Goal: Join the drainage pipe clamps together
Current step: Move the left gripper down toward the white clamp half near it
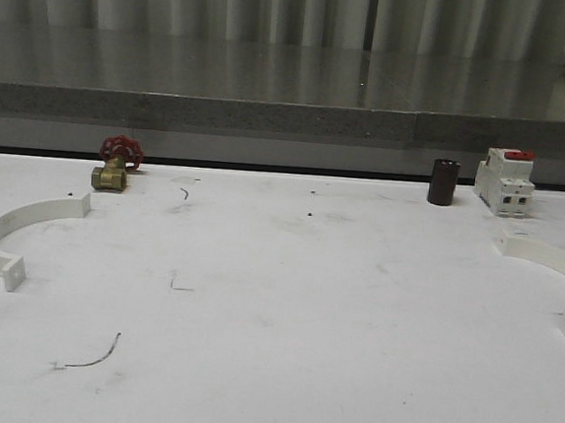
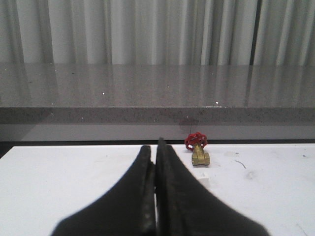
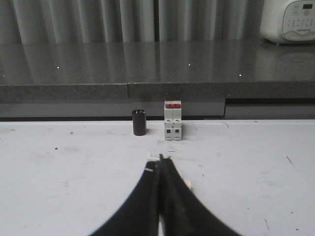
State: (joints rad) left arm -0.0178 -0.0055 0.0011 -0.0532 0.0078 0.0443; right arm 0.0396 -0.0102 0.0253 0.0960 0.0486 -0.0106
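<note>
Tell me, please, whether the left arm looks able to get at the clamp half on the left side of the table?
Probably yes. The left clamp half lies alone on bare table; the red-handled valve sits behind it, apart. The left claw is shut, so it must open first.

Wide bare counter (image 1: 283, 320) lies open between the two clamp halves at either edge; a valve (image 1: 115, 164), dark cylinder (image 1: 443, 182) and breaker (image 1: 504, 180) line the back.

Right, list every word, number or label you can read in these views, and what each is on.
No text is legible.
White appliance on the rear counter: rows of small dark markings, too blurred to read.
Breaker with the red top: no readable marking.
Clamp halves, red-handled valve, dark cylinder: no print visible.
</note>
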